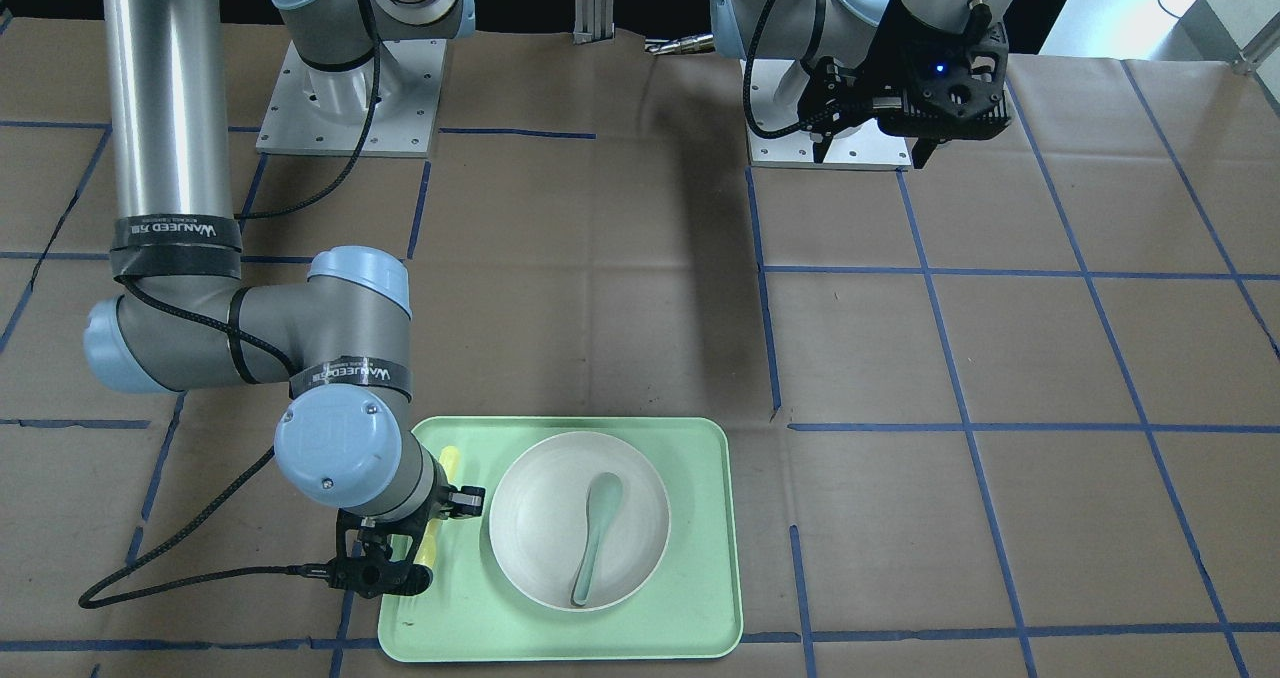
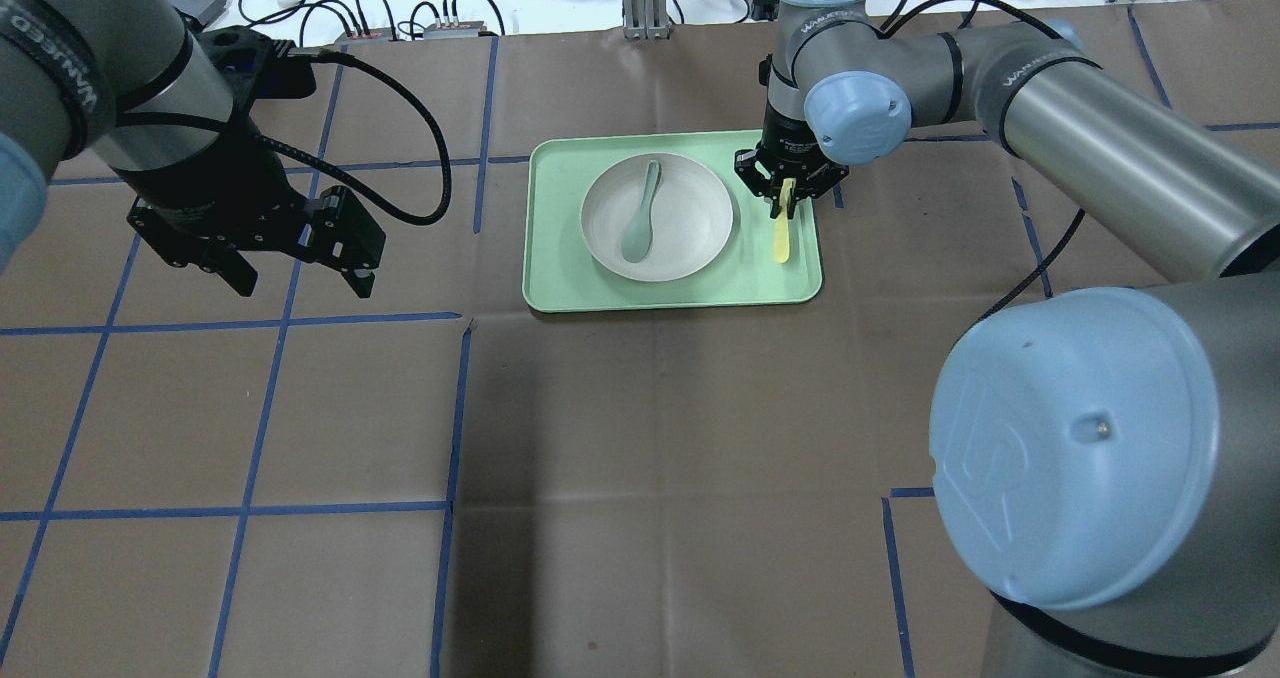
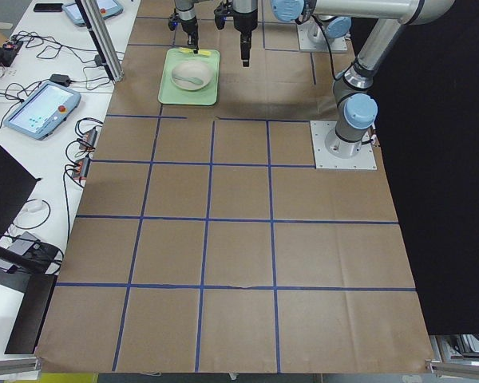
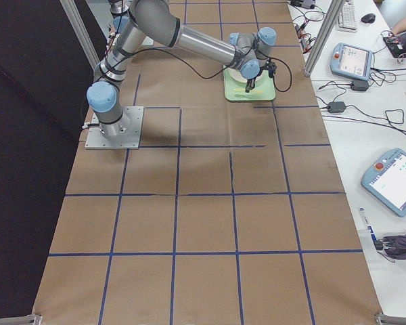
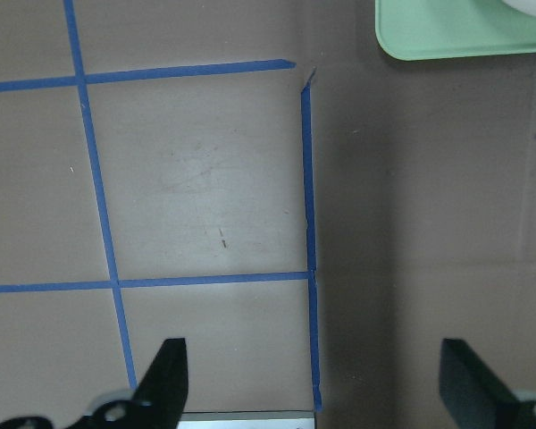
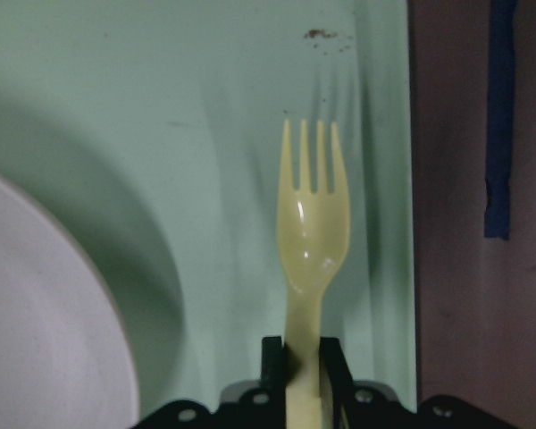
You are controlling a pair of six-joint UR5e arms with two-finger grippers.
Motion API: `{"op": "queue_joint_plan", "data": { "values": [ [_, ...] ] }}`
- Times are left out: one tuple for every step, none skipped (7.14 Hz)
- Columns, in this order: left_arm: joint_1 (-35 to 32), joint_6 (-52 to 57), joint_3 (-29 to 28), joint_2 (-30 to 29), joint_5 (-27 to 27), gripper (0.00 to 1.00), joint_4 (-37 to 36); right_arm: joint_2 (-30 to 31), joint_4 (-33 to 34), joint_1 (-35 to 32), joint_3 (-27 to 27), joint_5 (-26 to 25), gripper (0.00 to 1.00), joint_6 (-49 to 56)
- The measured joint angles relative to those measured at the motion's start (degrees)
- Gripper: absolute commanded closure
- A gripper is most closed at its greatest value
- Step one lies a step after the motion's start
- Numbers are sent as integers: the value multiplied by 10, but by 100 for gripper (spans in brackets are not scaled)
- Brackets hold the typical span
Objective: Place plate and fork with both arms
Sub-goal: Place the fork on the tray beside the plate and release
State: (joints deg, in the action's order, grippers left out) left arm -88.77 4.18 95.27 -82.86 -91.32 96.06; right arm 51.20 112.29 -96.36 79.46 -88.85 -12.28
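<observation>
The off-white plate (image 2: pixel 692 220) lies in the middle of the pale green tray (image 2: pixel 560 283), with a grey-green spoon (image 2: pixel 640 226) lying in it. The pale yellow fork (image 2: pixel 783 240) is at the tray's right side, beside the plate. My right gripper (image 2: pixel 785 198) is shut on its handle; the right wrist view shows the fork (image 6: pixel 313 223) between the fingers, tines pointing away over the tray (image 6: pixel 161 107), with the plate (image 6: pixel 45 313) to the left. My left gripper (image 2: pixel 300 278) is open and empty over the table, left of the tray, and shows open in the left wrist view (image 5: pixel 314 384).
The table is covered in brown paper with blue tape lines. The tray's corner (image 5: pixel 456 36) shows at the top right of the left wrist view. Cables and control pendants lie beyond the table's far edge.
</observation>
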Motion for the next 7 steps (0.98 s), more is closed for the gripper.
{"op": "queue_joint_plan", "data": {
  "values": [
    [0, 0, 0, 0, 0, 0, 0, -5, 3, -1, 0, 2, 73, 0],
    [0, 0, 0, -1, 0, 0, 0, -7, 3, -1, -1, 3, 1, 1],
    [0, 0, 0, -1, 0, 0, 0, -6, 4, -1, -3, 3, 0, 2],
    [0, 0, 0, -1, 0, 0, 0, -4, 4, -1, -3, 3, 0, 4],
    [0, 0, 0, -2, 0, 0, 0, 0, 3, 0, -4, 3, 0, 5],
    [0, 0, 0, -3, 1, 0, 0, 8, 1, 0, -4, 3, 0, 6],
    [0, 0, 1, -4, 1, 0, 0, 24, -4, 1, -2, 3, 0, 9]
  ]
}}
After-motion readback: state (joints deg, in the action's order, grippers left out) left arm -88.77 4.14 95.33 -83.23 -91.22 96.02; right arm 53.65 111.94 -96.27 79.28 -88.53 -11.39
